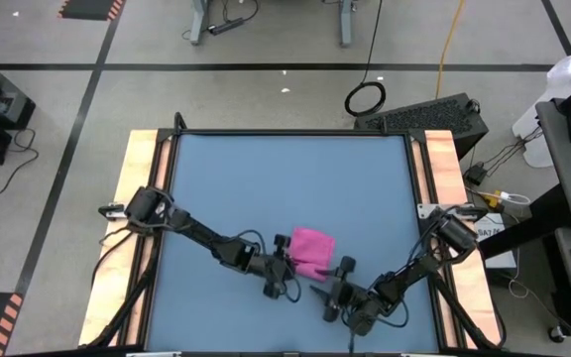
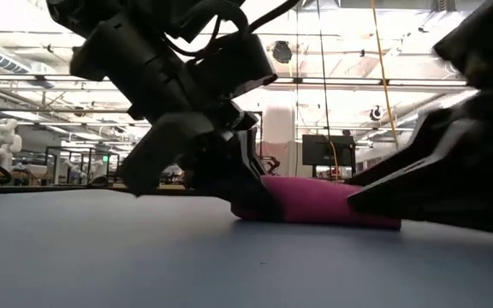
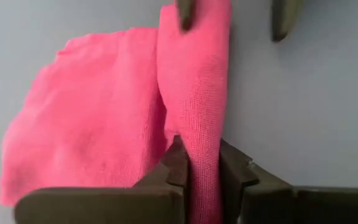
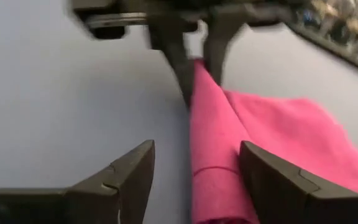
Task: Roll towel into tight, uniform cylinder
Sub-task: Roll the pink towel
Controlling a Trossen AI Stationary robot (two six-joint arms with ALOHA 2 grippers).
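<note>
The magenta-pink towel lies on the blue table around its middle. It is partly rolled: a narrow roll runs along one side, and the flat rest is spread beside it. My left gripper is shut on the roll's left end. My right gripper stands open at the other end, one finger on each side of the roll. My left gripper pinches the end of the towel's rolled part between its two fingers, several layers thick. The fingers slant down from the table's left and point along the roll. The roll lies on the table. My right gripper: one finger stands close against the roll's side; whether it touches, I cannot tell.
Wooden side rails border the table on the left and right. The blue surface stretches bare toward the far edge. Both arms meet close together at the towel around the table's middle.
</note>
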